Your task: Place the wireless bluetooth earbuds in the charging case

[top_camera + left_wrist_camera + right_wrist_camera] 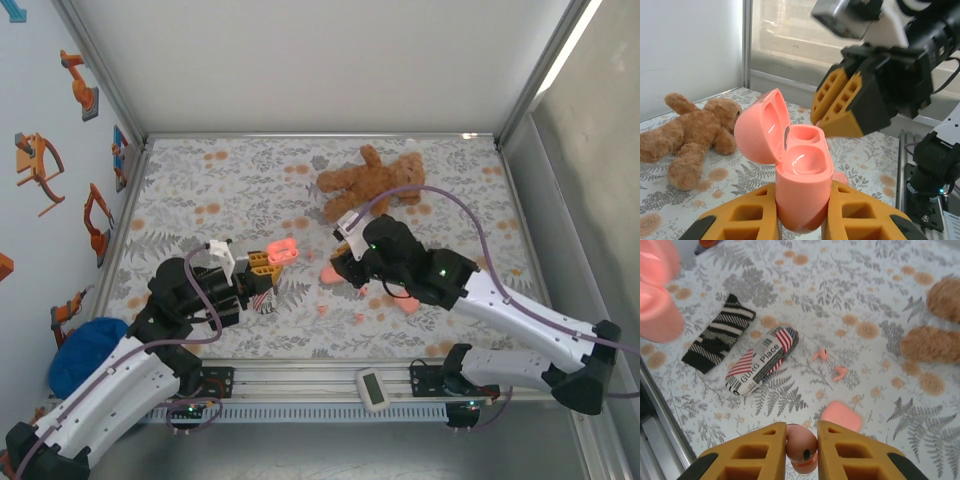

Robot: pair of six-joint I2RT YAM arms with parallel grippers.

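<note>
The pink charging case stands upright between my left gripper's yellow fingers, lid swung open and both sockets bare. From above, the left gripper holds the case left of centre. My right gripper is shut on one salmon-pink earbud; its fingers hover just above and behind the open case. In the top view the right gripper sits close to the case's right. Several more earbuds lie loose on the cloth.
A closed pink case lies near the right gripper. A flag-striped pouch and a black striped piece lie to the left. A brown teddy bear rests at the back. The metal rail runs along the near edge.
</note>
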